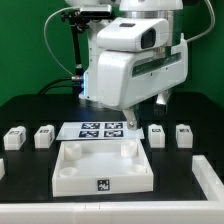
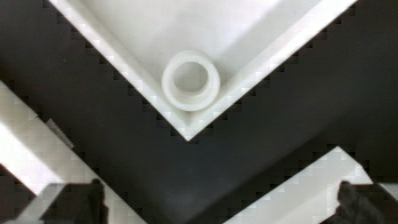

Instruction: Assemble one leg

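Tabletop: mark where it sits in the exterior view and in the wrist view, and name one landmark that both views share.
Exterior view: the white tabletop lies low in the middle, nearer the camera than the marker board.
Wrist view: only one pointed corner of it shows, with a round hole in it.
Shared landmark: the black table under it.

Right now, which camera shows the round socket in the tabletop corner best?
The wrist view: it sees the round socket close up and whole, set in a corner of the white tabletop. The exterior view shows the whole tabletop, but its corner sockets are smaller there.
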Robot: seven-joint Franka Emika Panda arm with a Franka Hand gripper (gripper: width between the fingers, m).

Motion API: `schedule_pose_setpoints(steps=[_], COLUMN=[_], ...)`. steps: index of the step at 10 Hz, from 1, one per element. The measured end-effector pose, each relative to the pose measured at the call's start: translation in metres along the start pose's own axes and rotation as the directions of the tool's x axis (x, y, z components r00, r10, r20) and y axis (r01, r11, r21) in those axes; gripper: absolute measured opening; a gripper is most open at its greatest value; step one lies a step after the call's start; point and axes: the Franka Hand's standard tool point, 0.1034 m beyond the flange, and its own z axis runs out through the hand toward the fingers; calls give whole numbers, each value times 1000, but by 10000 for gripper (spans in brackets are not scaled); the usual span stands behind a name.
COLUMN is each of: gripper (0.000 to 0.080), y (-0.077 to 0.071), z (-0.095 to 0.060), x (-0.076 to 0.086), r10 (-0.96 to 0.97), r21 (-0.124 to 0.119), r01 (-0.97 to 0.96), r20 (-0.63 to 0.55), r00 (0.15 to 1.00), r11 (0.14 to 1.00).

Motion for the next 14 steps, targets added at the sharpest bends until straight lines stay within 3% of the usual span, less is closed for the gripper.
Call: schedule_pose_setpoints(steps=[3, 4, 13, 14], gripper=[650, 650, 650, 650], y=[0, 1, 1, 2], z=[0, 0, 0, 1], x=[0, -2, -2, -2], r10=[-30, -131, -131, -303], r21=[0, -5, -5, -5], r01=[30, 131, 131, 303], r20=[1, 7, 7, 10], r00=[1000, 991, 991, 953], r11=[1000, 991, 991, 953])
